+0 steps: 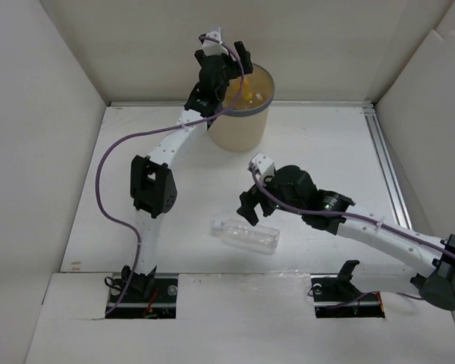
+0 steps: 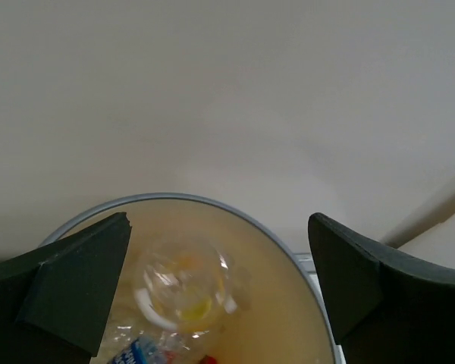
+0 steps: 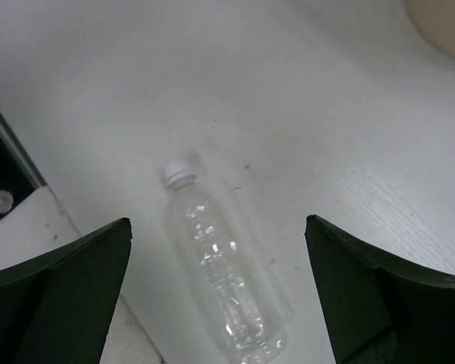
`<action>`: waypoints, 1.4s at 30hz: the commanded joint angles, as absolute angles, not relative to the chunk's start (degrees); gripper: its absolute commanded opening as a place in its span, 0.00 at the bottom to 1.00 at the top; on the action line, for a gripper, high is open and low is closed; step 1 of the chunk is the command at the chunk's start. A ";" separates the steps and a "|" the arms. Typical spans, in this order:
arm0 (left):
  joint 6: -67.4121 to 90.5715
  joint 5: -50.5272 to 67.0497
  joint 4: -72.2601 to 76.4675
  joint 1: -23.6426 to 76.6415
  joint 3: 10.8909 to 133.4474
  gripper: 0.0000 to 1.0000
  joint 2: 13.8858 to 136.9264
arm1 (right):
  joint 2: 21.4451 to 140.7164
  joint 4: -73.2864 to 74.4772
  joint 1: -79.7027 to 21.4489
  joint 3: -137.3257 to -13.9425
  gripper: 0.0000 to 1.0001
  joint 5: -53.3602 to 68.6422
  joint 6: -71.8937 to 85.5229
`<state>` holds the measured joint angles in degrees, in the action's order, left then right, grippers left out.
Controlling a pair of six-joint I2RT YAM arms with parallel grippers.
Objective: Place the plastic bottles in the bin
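One bottle (image 1: 246, 236) lies on the table (image 1: 326, 144), well apart from the bin (image 1: 239, 130). It is clear and unlabelled and rests on its side near the front edge, with its white cap toward the left arm's side. The right gripper (image 1: 249, 196) hangs just above and behind it with fingers wide apart, holding nothing. In the right wrist view the bottle (image 3: 221, 269) shows whole between the two dark fingers (image 3: 68, 288), touched by neither.

Other bottles are already in the bin, which stands upright at the far side of the table. The left gripper (image 1: 229, 51) is poised over its grey rim (image 2: 212, 202), fingers spread and empty. Looking down from the left wrist, a clear bottle (image 2: 186, 287) sits inside the bin, and below it are a scrap of blue label (image 2: 136, 353) and a bit of red. How many bottles are in there is hard to tell, since the view is blurred and the fingers hide part of the inside. From above, yellow shows through the bin's mouth beside the left arm.
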<state>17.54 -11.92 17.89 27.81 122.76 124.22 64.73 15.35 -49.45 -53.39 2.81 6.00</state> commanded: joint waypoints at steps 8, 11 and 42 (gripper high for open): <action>17.30 -15.91 5.10 27.69 123.62 1.00 112.70 | 76.72 21.54 -58.71 -55.12 1.00 -1.61 1.41; 18.63 -15.91 5.62 27.69 110.11 1.00 102.42 | 80.24 16.36 -59.33 -53.70 1.00 1.14 0.00; 31.12 6.93 33.12 29.00 32.17 1.00 44.92 | 92.55 1.85 -33.58 -81.73 0.00 26.35 15.64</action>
<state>31.83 1.28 21.19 28.80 33.36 47.94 94.89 8.19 -35.18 -77.47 13.96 11.60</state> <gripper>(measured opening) 0.997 0.527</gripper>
